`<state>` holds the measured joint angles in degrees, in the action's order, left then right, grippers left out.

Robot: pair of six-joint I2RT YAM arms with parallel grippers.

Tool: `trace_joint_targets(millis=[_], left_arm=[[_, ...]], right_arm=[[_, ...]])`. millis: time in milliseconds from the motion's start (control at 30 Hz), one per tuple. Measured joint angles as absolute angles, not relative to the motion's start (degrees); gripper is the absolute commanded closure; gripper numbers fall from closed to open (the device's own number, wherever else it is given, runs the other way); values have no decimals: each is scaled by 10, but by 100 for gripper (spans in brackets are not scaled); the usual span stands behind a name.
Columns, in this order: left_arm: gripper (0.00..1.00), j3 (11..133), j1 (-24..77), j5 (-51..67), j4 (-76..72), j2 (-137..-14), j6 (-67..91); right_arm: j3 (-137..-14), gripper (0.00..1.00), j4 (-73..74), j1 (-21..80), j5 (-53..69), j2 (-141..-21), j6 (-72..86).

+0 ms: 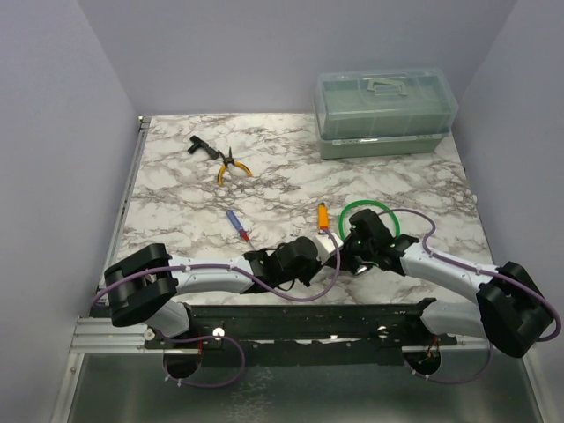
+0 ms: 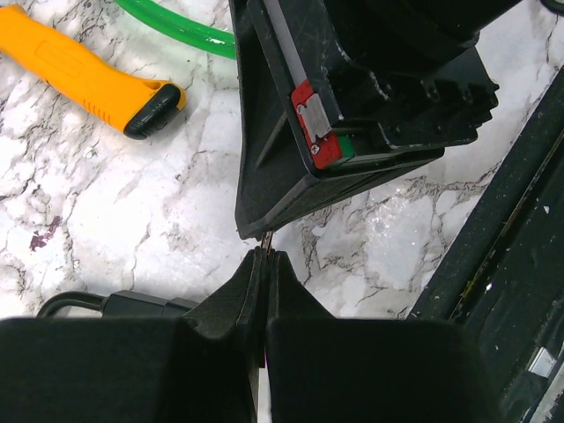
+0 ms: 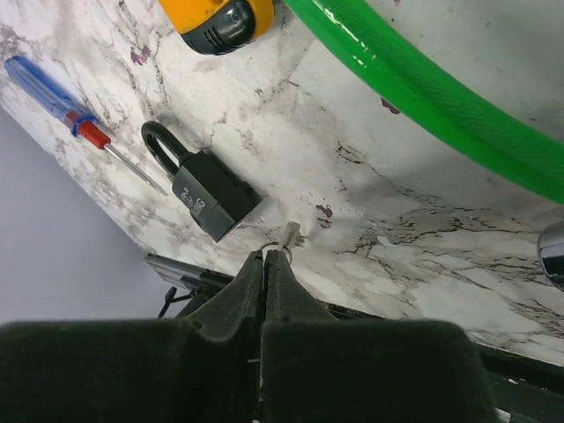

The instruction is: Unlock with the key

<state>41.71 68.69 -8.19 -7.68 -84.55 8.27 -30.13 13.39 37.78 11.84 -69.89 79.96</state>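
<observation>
Seen from above, the left arm [image 1: 211,278] and the right arm [image 1: 441,263] reach inward and meet at the lower middle of a marble-patterned worktop [image 1: 176,203].

In the right wrist view, the right fingers [image 3: 247,286] are pressed together at the bottom centre. The key [image 3: 290,235], tiny and silver, sits right at their tips, angled toward the upper right. We cannot tell whether they pinch it or only touch it. A black padlock [image 3: 211,196] lies flat just left of the key, apart from it. A blue-and-red screwdriver [image 3: 53,92] lies beyond it at the upper left, and a green hoop [image 3: 423,84] crosses the upper right.

In the left wrist view, the left fingers [image 2: 251,286] are also pressed together. Their tips sit close under a black housing [image 2: 388,79]. An orange handle [image 2: 79,75] lies at the upper left.
</observation>
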Motion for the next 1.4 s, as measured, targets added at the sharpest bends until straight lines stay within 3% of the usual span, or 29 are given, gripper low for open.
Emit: trace_joint_targets(millis=[67, 167, 267, 300, 333, 400, 600, 800, 1133, 1400], left_arm=[[96, 417, 687, -83, -77, -846, 83], [66, 417, 687, -84, -79, -846, 82], [44, 417, 686, -83, -79, -847, 79], [27, 417, 686, -83, -79, -847, 79], [16, 417, 686, -81, -78, -846, 78], [6, 417, 686, -71, -70, -842, 74], [5, 415, 667, -17, -40, -782, 81], [12, 370, 631, 46, -59, -672, 93], [25, 283, 499, 201, -185, -595, 212], [31, 258, 440, 304, -319, -583, 339]], right_arm=[[-303, 100, 134, 378, 118, -700, 799], [-304, 100, 134, 378, 116, -700, 796], [-305, 100, 134, 378, 114, -700, 791], [-305, 100, 134, 378, 112, -700, 788], [-305, 100, 134, 379, 109, -699, 784], [-306, 100, 134, 379, 100, -697, 774], [-313, 100, 129, 379, 79, -658, 710], [-313, 100, 85, 379, 80, -573, 629], [-280, 100, 9, 379, 116, -431, 535], [-279, 100, -22, 379, 171, -423, 470]])
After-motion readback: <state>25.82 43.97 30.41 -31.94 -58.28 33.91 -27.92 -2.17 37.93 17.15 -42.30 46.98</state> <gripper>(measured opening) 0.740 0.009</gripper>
